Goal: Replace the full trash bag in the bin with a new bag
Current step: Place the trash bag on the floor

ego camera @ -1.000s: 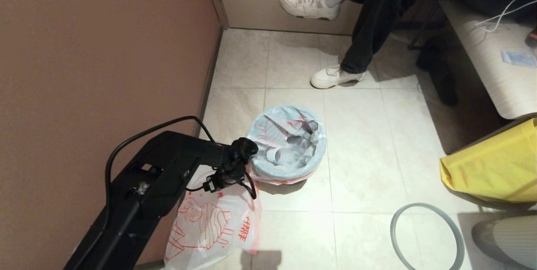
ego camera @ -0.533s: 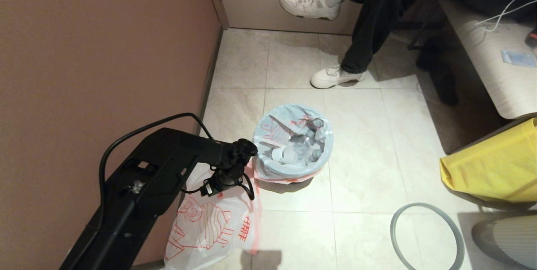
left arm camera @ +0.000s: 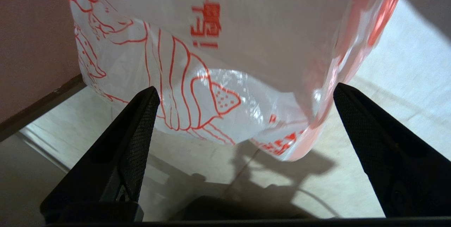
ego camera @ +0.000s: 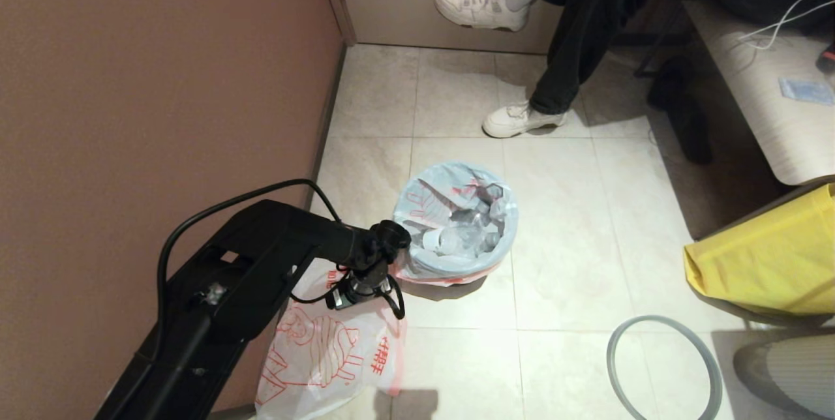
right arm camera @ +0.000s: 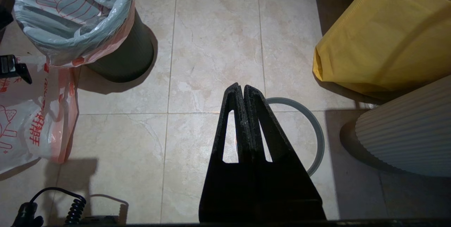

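Note:
The full trash bag [ego camera: 456,221] lines the bin, its mouth folded over the rim, with bottles showing inside. The bin's dark body [right arm camera: 123,61] shows below the bag [right arm camera: 70,12] in the right wrist view. The new bag [ego camera: 326,355] lies limp on the floor by the wall, just near of the bin. My left gripper [left arm camera: 245,89] is open, hanging over the new bag's [left arm camera: 211,61] top edge and holding nothing; my left wrist [ego camera: 368,270] sits beside the bin's rim. My right gripper [right arm camera: 243,87] is shut and empty above the grey ring [right arm camera: 315,132].
The brown wall [ego camera: 163,81] runs along the left. The grey ring [ego camera: 665,368] lies on the tiles at the near right. A yellow bag [ego camera: 770,257] and a white ribbed object [ego camera: 789,374] stand at the right. A seated person's shoe [ego camera: 522,120] rests beyond the bin.
The bin with the full bag shifted slightly right and settled. My left wrist moved a little right and toward me, over the new bag.

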